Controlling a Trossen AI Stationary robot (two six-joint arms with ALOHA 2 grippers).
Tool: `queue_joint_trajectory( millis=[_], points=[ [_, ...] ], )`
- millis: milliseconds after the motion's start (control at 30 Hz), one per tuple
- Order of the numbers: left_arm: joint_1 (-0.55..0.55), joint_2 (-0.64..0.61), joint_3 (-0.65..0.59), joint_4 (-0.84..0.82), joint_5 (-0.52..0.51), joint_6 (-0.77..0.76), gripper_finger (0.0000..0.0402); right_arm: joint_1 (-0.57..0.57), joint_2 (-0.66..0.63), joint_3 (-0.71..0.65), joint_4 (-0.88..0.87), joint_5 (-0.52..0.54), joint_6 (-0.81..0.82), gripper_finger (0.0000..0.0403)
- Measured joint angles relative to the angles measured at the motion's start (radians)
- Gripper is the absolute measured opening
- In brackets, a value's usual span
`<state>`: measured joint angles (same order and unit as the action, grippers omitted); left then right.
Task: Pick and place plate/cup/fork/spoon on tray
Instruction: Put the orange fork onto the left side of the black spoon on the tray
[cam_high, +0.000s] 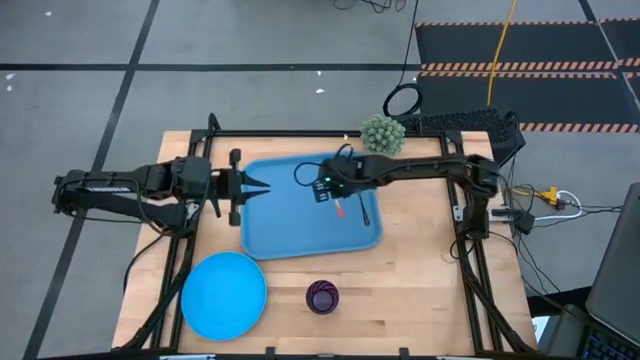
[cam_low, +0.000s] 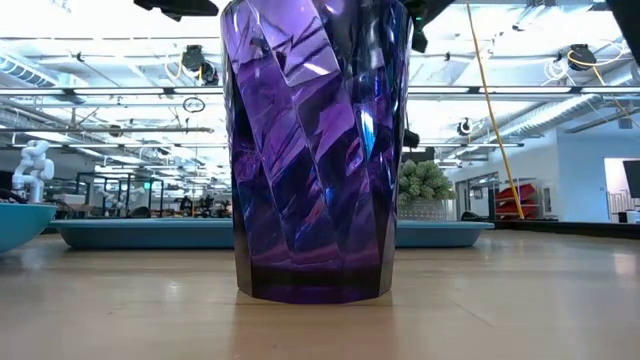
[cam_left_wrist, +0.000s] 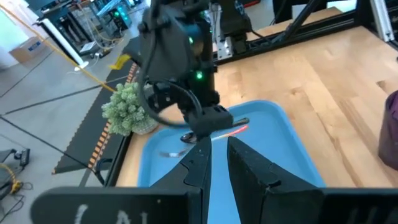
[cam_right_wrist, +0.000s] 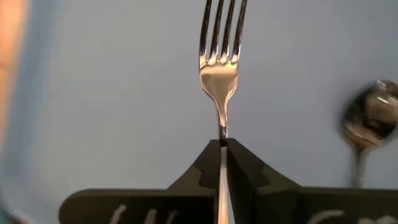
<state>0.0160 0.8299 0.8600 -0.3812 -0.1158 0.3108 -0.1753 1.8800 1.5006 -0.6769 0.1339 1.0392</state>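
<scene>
Altogether, one of each task thing is showing: one tray (cam_high: 300, 235), one plate (cam_high: 223, 293), one cup (cam_high: 322, 297), one fork (cam_right_wrist: 221, 62) and one spoon (cam_right_wrist: 368, 119). Two arms are working at the table (cam_high: 430, 270). The right gripper (cam_high: 337, 196) is hanging over the middle of the tray, its fingers pinching the fork by the neck, with the silver tines pointing out ahead over the blue tray floor in the right wrist view. The spoon is lying on the tray just beside the fork, its oval bowl facing up. The left gripper (cam_high: 258, 186) is waiting at the tray's left edge, its fingers (cam_left_wrist: 198, 163) standing slightly apart and holding nothing. The plate is sitting on the bare wood near the table's front left corner, apart from the tray, and the cup is standing upright beside it, also off the tray. One small green plant (cam_high: 382, 133) is sitting beyond the tray's far edge.
</scene>
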Motion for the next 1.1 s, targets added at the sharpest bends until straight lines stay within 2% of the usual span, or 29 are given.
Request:
queue_joint_trajectory(
  millis=[233,333,467,833,1100],
  points=[
    [0.014,0.0,0.0,-0.058,0.001,-0.012,0.0056,-0.007,0.206,0.311,-0.272,-0.057,-0.076,0.0],
    [0.015,0.0,0.0,-0.074,0.001,-0.017,0.0056,-0.013,0.263,0.39,-0.389,-0.054,-0.087,0.0],
    [0.015,0.0,0.0,-0.074,0.001,-0.018,0.0056,-0.015,0.281,0.373,-0.433,-0.053,-0.08,0.0],
    [0.015,0.0,0.0,-0.091,0.001,-0.05,0.0056,-0.013,0.281,0.195,-0.404,-0.049,0.029,0.0],
    [0.015,0.0,0.0,-0.095,0.001,-0.053,0.0056,-0.008,0.28,0.188,-0.406,0.024,0.049,0.0]
  ],
)
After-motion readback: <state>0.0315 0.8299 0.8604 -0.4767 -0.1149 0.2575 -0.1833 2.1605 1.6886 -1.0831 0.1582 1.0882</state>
